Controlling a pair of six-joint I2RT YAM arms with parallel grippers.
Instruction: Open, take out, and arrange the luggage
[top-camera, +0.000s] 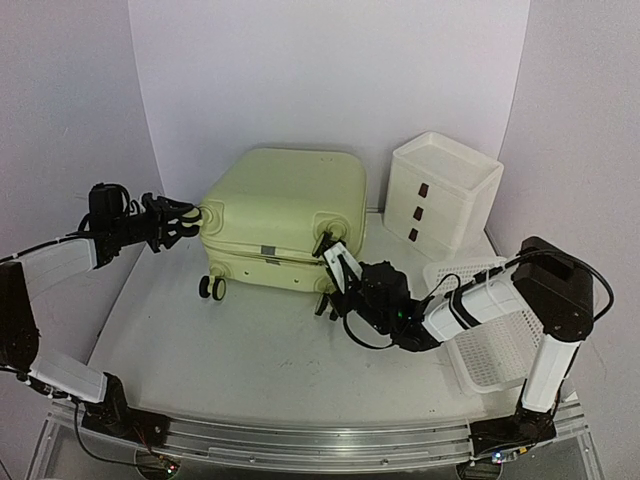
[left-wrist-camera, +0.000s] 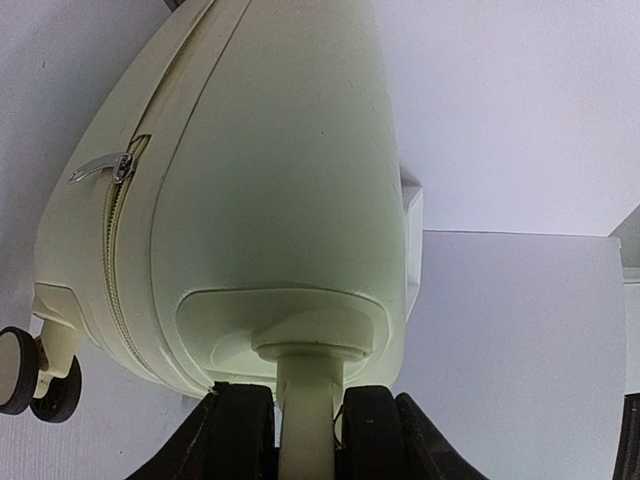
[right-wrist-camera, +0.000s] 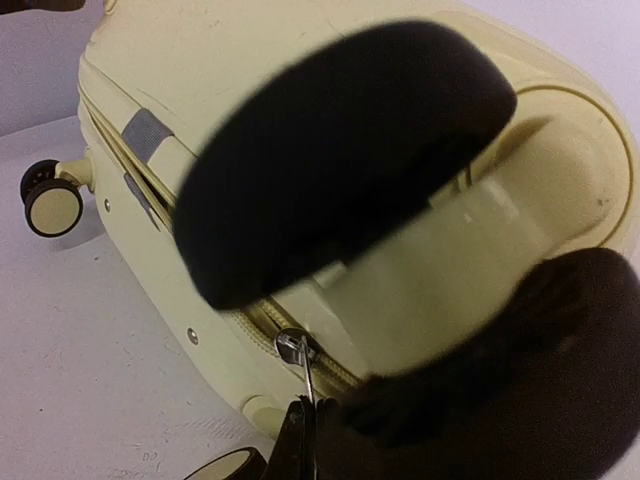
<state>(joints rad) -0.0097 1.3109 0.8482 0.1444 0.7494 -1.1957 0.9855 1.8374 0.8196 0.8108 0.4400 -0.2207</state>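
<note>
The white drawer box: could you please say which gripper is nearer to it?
Right. The right gripper is at the luggage's right front corner, nearest the box; the left gripper is at its left end.

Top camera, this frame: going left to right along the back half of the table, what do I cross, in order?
left gripper → luggage → white three-drawer box

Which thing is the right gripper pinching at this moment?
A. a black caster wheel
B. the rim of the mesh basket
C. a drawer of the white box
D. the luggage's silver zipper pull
D: in the right wrist view the right gripper is closed on the silver zipper pull, which hangs from the zip seam of the luggage.
</note>
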